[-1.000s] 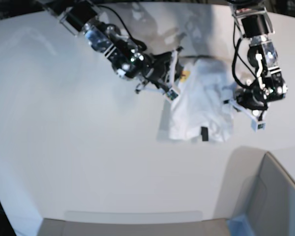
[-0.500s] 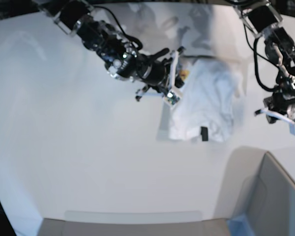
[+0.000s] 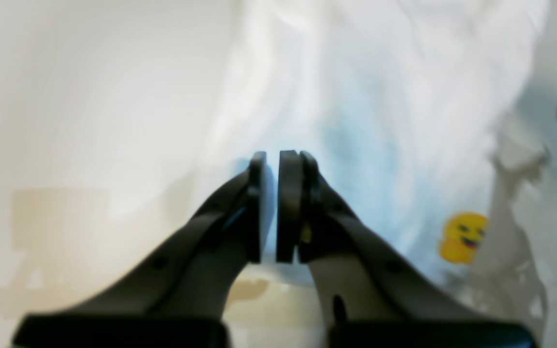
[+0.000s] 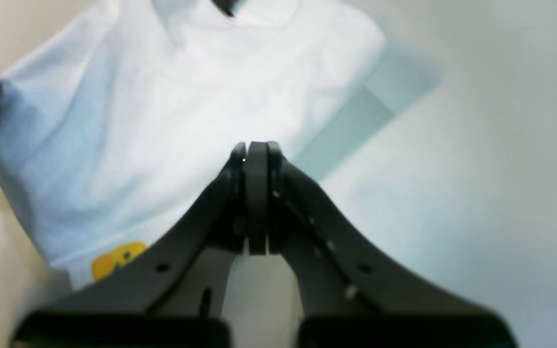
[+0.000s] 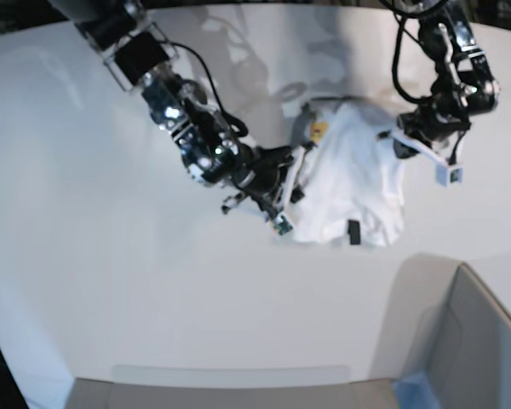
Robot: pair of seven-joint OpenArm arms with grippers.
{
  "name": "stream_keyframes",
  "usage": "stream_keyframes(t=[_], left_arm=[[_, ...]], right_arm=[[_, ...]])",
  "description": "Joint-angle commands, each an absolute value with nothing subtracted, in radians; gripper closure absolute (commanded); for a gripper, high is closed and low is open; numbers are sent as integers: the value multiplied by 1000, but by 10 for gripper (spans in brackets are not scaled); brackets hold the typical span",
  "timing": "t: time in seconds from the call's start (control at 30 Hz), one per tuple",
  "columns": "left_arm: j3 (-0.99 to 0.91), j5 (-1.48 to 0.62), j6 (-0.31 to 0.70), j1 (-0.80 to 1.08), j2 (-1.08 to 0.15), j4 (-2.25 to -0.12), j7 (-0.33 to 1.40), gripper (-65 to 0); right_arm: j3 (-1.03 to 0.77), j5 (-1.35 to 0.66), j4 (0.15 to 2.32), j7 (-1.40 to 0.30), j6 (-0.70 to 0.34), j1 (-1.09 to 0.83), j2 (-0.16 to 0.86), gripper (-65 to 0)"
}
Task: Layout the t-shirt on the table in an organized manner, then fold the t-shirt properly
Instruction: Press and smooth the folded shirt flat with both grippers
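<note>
Since a second ago, our right end effector [image 5: 283, 198] has dropped from the shirt's [image 5: 349, 183] upper left edge to its lower left edge, and our left end effector [image 5: 424, 153] has risen from the right hem to the upper right side. The right one's fingers [image 4: 257, 193] are clenched together, holding nothing. The shirt lies bunched on the tabletop [image 5: 111, 256], black tag [image 5: 354, 231] near its front hem. The left one's fingers [image 3: 288, 203] stand a sliver apart, empty.
</note>
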State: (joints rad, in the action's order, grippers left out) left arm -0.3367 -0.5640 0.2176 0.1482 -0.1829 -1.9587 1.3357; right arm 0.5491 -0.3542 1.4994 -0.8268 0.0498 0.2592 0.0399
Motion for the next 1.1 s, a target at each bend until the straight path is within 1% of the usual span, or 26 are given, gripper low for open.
stream_keyframes(t=[0.0, 0.17, 0.33, 0.47, 0.57, 0.73, 0.93, 1.07], left_arm=[[-318, -575, 217, 136, -196, -1975, 1326, -27], [-302, -573, 213, 136, -196, -1968, 1326, -22], [-303, -572, 211, 133, -199, -1891, 1322, -21], [-303, -572, 209, 153, -213, -1805, 1250, -21], [-303, -572, 209, 180, -231, -1756, 1202, -21], [-303, -572, 209, 182, -239, -1753, 1193, -21], [-305, -573, 209, 174, -252, -1753, 1196, -21], [-305, -573, 209, 177, -269, -1753, 1196, -21]], right_arm=[[565, -358, 1484, -794, 45, 298, 24, 0], [645, -352, 1376, -725, 45, 325, -8, 0], [657, -352, 1225, -647, 45, 358, -38, 0], [654, -352, 1147, -633, 45, 384, -41, 0], [654, -351, 1138, -633, 45, 389, -22, 0], [653, -351, 1179, -633, 47, 384, -2, 0], [653, -354, 1409, -644, 47, 323, -2, 0], [661, -357, 1494, -710, 47, 297, -7, 0]])
